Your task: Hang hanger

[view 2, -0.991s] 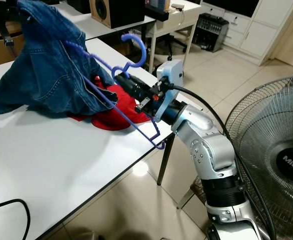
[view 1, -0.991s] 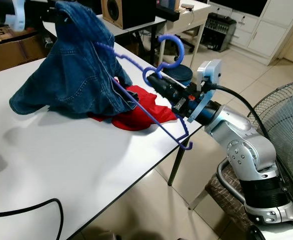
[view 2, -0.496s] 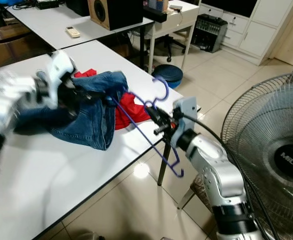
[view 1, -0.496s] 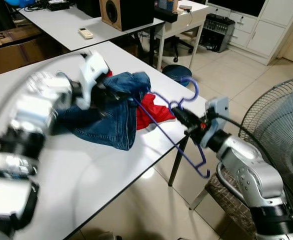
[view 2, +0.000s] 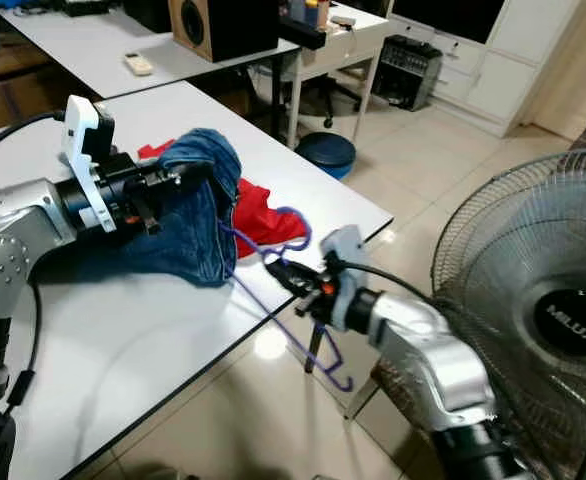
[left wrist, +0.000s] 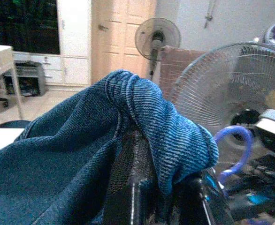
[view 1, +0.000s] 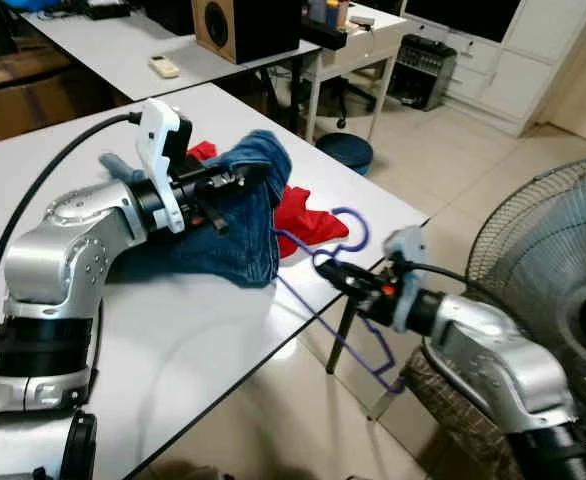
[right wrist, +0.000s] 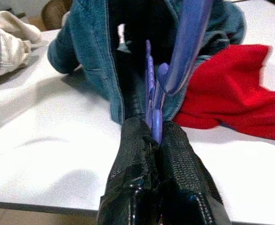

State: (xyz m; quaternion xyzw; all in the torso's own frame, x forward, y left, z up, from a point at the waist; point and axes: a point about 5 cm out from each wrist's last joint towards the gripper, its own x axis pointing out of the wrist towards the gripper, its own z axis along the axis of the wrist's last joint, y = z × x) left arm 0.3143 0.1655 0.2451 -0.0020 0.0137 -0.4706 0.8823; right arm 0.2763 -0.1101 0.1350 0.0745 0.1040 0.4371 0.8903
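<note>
In the left eye view I had the left tool (view 1: 235, 180) in the upper middle of the frame, clamped on a fold of the blue jeans (view 1: 223, 235), which lay heaped on the white bench (view 1: 173, 340) over a red cloth (view 1: 308, 215); the left forearm reached in level from the left edge, elbow bent and low over the bench. The right tool (view 1: 325, 268) sat at centre right, just off the bench's near corner, pinched shut on the purple hanger (view 1: 338, 325) near its neck. The hanger's long axis ran on a slant from the jeans' hem at centre down toward the lower right, its far end touching or tucked into the denim, its lower corner hanging free over the floor. The hook (view 1: 351, 228) curled up just above the right tool. I judged the right arm the one carrying the hanger, with the garment lying up and left of it. In the right eye view the same layout held: the right arm came in from the lower right, forearm pointing up-left, with a standing fan (view 2: 538, 300) close behind it at the right edge. In the left wrist view the denim was draped over that tool's black fingers (left wrist: 133, 187), and the purple hook showed blurred at the right, in front of the fan. In the right wrist view the two fingers (right wrist: 175, 168) were pressed together on the hanger's wire, which ran straight ahead into the jeans, the red cloth lying at the right.
</note>
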